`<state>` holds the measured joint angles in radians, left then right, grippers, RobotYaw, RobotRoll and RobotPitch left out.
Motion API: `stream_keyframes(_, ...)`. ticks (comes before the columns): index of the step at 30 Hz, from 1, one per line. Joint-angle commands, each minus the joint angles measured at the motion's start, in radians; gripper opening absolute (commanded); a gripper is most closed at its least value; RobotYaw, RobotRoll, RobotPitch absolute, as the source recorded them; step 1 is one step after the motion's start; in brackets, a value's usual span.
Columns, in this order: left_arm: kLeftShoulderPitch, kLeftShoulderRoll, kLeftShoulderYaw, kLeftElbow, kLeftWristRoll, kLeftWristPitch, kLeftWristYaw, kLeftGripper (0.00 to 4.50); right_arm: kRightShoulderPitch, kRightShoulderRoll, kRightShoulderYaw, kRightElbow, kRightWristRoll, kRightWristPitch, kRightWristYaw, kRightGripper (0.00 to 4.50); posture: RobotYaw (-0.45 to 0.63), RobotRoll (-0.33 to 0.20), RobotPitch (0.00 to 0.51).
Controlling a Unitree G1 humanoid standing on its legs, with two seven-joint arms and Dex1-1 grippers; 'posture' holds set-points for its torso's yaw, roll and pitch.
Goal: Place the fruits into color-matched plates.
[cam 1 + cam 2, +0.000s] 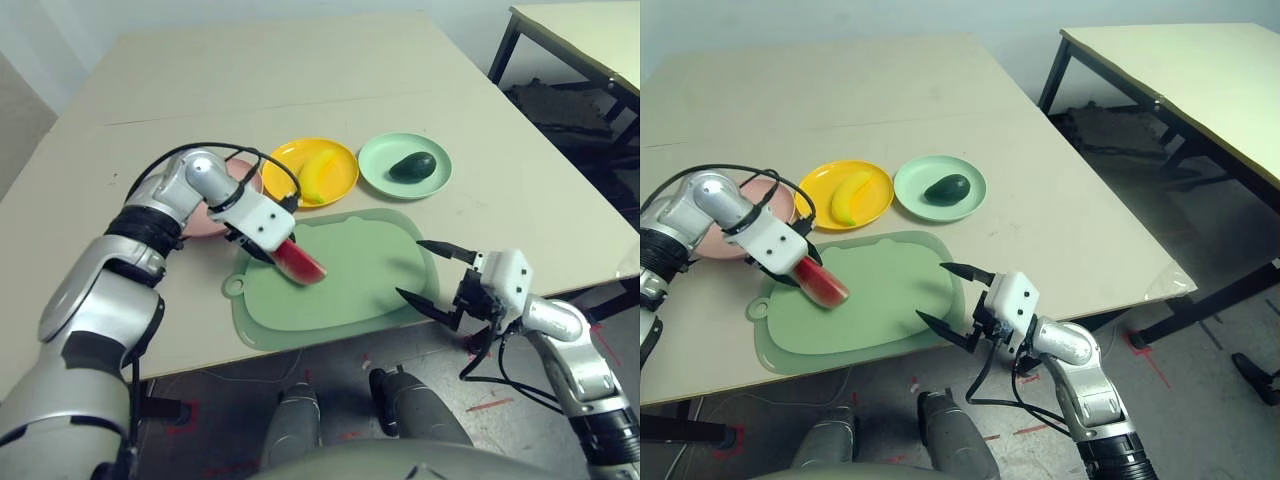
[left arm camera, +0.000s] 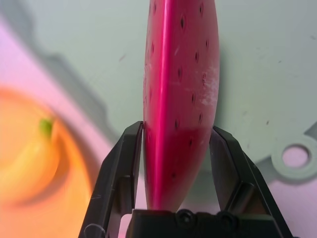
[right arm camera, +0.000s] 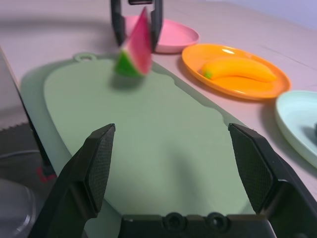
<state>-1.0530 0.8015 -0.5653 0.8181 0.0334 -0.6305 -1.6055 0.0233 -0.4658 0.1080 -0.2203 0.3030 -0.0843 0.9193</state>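
over mat (image 1: 350,280), left gripper (image 2: 173,148) clamps watermelon (image 2: 181,99)

Left gripper (image 1: 812,276) clamped on watermelon wedge (image 1: 821,283), above green mat (image 1: 870,300). Pink plate (image 1: 735,232) just behind it; banana (image 1: 849,195) on orange-yellow plate (image 1: 880,207), avocado (image 1: 947,188) on mint plate (image 1: 975,195) beyond. Right gripper (image 1: 943,294) spread wide at mat's near corner.

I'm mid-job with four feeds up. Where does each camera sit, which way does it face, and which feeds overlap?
Head views: both eyes look down at the beige table over silver forearms.
Left wrist: along the left gripper, clamped on the red toy watermelon wedge above the large green mat.
Right wrist: along the open right gripper, across the mat.
Shared: the wedge, the mat and the yellow toy banana on its orange-yellow plastic plate.
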Motion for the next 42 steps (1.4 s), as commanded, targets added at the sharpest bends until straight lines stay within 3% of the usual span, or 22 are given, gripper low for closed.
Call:
stream_keyframes(1, -0.024, 0.022, 0.027, 0.011, -0.038, 0.057, -0.009, 2.21, -0.019, 0.017, 0.007, -0.03, 0.035, 0.045, -0.02, 4.5, -0.09, 0.0, 0.096)
stream_keyframes(4, -0.024, 0.036, 0.039, -0.016, -0.136, 0.183, -0.009, 2.17, -0.041, 0.03, 0.008, -0.045, 0.046, 0.072, -0.031, 4.5, -0.08, 0.0, 0.094)
stream_keyframes(5, -0.024, 0.041, 0.043, -0.023, -0.166, 0.225, -0.009, 1.96, -0.048, 0.034, 0.011, -0.052, 0.049, 0.08, -0.034, 4.5, -0.08, 0.0, 0.093)
stream_keyframes(10, -0.074, 0.059, 0.103, 0.122, -0.11, 0.251, -0.009, 0.23, -0.075, 0.068, 0.032, -0.118, 0.084, 0.16, -0.073, 4.5, -0.07, 0.0, 0.095)
stream_keyframes(11, -0.085, 0.062, 0.116, 0.159, -0.092, 0.251, -0.005, 0.06, -0.077, 0.071, 0.038, -0.131, 0.086, 0.173, -0.078, 4.5, -0.07, 0.0, 0.095)
stream_keyframes(16, -0.098, 0.062, 0.162, 0.231, -0.039, 0.234, -0.008, 0.06, -0.073, 0.081, 0.054, -0.153, 0.086, 0.196, -0.094, 4.5, -0.07, 0.0, 0.095)
stream_keyframes(23, -0.122, 0.022, 0.202, 0.167, -0.025, 0.262, -0.009, 0.06, -0.071, 0.066, 0.064, -0.138, 0.077, 0.19, -0.082, 4.5, -0.07, 0.0, 0.096)
stream_keyframes(28, -0.122, -0.003, 0.181, 0.022, -0.021, 0.402, -0.009, 1.64, -0.067, 0.062, 0.072, -0.122, 0.067, 0.172, -0.078, 4.5, -0.08, 0.0, 0.1)
stream_keyframes(32, -0.075, 0.006, 0.136, -0.186, -0.076, 0.579, -0.009, 3.05, -0.056, 0.064, 0.082, -0.13, 0.058, 0.169, -0.083, 4.5, -0.08, 0.0, 0.101)
stream_keyframes(36, -0.021, 0.071, 0.062, -0.417, -0.144, 0.711, -0.009, 4.37, -0.047, 0.061, 0.085, -0.131, 0.052, 0.162, -0.083, 4.5, -0.09, 0.0, 0.103)
stream_keyframes(39, 0.03, 0.147, 0.02, -0.6, -0.211, 0.793, -0.009, 4.44, -0.046, 0.061, 0.084, -0.13, 0.048, 0.16, -0.085, 4.5, -0.1, 0.0, 0.103)
stream_keyframes(42, 0.049, 0.151, 0.008, -0.643, -0.201, 0.786, -0.009, 4.44, -0.045, 0.064, 0.084, -0.131, 0.044, 0.159, -0.089, 4.5, -0.1, 0.0, 0.103)
